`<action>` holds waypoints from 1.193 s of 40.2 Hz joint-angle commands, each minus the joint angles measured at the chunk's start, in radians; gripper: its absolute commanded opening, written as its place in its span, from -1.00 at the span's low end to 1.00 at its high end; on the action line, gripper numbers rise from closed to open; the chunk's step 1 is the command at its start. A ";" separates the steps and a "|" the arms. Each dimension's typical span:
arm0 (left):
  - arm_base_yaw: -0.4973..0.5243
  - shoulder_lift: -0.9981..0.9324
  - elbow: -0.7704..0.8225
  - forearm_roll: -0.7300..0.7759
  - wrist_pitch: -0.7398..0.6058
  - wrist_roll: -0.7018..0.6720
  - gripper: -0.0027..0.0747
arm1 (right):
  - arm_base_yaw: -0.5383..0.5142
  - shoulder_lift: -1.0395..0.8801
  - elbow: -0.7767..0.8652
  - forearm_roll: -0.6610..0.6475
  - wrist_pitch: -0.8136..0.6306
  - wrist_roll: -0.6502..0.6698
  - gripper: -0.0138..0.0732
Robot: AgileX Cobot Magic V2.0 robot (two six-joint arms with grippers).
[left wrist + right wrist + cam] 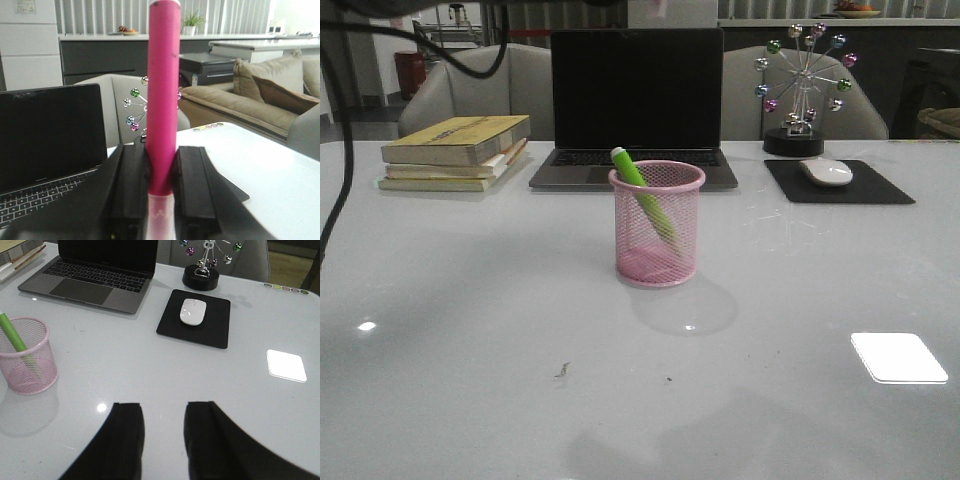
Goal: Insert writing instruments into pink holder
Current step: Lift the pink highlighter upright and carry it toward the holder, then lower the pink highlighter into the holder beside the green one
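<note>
green marker (642, 194) already leaning inside pink cup (657, 226) mid-worktop. pink marker (163, 95) clamped upright in left gripper (161, 200) jaws; right gripper (162, 432) jaws parted, empty. next, probably: carry over the rim, release.

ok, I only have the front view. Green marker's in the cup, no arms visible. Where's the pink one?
Observer: Left gripper is shut on the pink marker, shown in the left wrist view.
Operator: Which end is gripped?
Observer: The clear-capped end sits between the fingers; the pink barrel sticks out beyond them.
Operator: Right gripper holding anything?
Observer: No. The right gripper is open and empty, above bare table.
Operator: Can the right wrist camera see the cup?
Observer: Yes, the cup is at its frame edge with the green marker leaning inside.
</note>
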 commanded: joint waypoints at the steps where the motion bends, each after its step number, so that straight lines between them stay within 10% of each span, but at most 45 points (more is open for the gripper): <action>1: -0.006 -0.024 0.014 0.026 -0.157 -0.056 -0.66 | -0.006 -0.002 -0.028 0.011 -0.066 0.002 0.10; 48: -0.005 0.185 0.131 0.111 -0.407 -0.167 -0.66 | -0.006 -0.002 -0.028 0.011 -0.066 0.002 0.10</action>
